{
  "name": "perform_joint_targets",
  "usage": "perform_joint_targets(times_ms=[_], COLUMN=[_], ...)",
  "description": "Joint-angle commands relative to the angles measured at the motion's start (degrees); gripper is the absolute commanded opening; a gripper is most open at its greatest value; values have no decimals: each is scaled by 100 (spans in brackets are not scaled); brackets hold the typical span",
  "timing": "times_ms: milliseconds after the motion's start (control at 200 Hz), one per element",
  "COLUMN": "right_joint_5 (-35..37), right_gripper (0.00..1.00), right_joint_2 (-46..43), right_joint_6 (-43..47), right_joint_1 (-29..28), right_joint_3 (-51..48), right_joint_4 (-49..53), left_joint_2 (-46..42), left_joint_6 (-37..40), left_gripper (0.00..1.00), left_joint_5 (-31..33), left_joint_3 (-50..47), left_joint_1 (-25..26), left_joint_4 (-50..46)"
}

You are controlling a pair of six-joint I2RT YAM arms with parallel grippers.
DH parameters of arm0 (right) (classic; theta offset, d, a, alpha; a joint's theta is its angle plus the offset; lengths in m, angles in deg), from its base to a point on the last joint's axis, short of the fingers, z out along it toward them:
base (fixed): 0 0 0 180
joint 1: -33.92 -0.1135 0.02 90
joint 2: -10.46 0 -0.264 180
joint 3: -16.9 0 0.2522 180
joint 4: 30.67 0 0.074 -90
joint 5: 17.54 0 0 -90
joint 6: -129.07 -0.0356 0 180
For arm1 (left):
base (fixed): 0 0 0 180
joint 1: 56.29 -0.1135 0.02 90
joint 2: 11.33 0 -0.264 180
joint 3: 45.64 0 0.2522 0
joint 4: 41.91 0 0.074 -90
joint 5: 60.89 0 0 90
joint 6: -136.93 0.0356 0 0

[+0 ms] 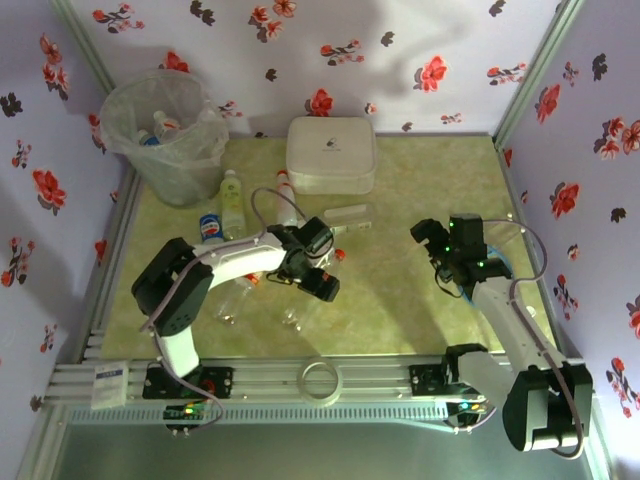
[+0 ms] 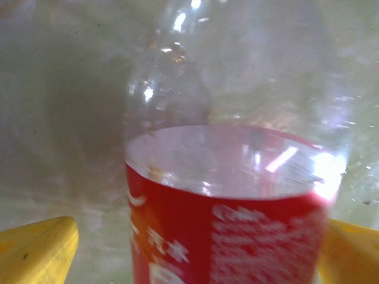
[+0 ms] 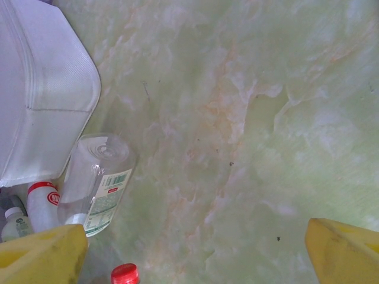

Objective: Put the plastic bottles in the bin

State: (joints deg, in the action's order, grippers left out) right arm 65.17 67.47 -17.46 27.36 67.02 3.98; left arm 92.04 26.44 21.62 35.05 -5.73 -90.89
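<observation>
Two arms reach over the green table (image 1: 400, 310). The left arm bends low toward the middle, and the left gripper (image 1: 320, 272) points down at the tabletop. The right gripper (image 1: 434, 245) hangs above open surface, its fingers (image 3: 41, 254) spread wide. A white box (image 1: 330, 155) sits at the back, and a clear bottle (image 3: 98, 177) lies on its side just beside it. A red-labelled bottle (image 2: 228, 225) sits between the left fingers (image 2: 35, 251), which are apart, with a gap showing on one side. The bin (image 1: 175, 170), back left, holds several bottles, and a green bottle (image 1: 232, 203) lies near it.
</observation>
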Motion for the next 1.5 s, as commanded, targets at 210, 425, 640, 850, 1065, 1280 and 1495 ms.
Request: perform_joint_targets(times_ms=[210, 425, 640, 850, 1065, 1280, 1495], right_joint_5=[-25, -53, -62, -122, 8, -174, -146], right_gripper=[95, 95, 95, 95, 96, 96, 96], right_joint_2=[-25, -64, -52, -108, -243, -273, -524], right_joint_6=[-7, -16, -41, -117, 25, -35, -117], right_joint_1=[33, 33, 33, 40, 33, 40, 46], right_joint_3=[18, 22, -39, -218, -235, -460, -719], right_joint_4=[-117, -76, -108, -197, -24, -105, -92], left_joint_2=[-68, -734, -1622, -1927, -1577, -423, 950], left_joint_6=[425, 1008, 1652, 1829, 1529, 643, 677], left_gripper=[62, 63, 62, 63, 62, 55, 52], left_joint_5=[352, 494, 509, 1054, 1221, 986, 695], left_joint_3=[445, 1067, 2296, 3443, 3520, 4870, 6093], left_joint_1=[-39, -758, -2205, -3386, -4752, -5654, -5733], left_joint_4=[-78, -663, -821, 9, 2232, 2485, 1432])
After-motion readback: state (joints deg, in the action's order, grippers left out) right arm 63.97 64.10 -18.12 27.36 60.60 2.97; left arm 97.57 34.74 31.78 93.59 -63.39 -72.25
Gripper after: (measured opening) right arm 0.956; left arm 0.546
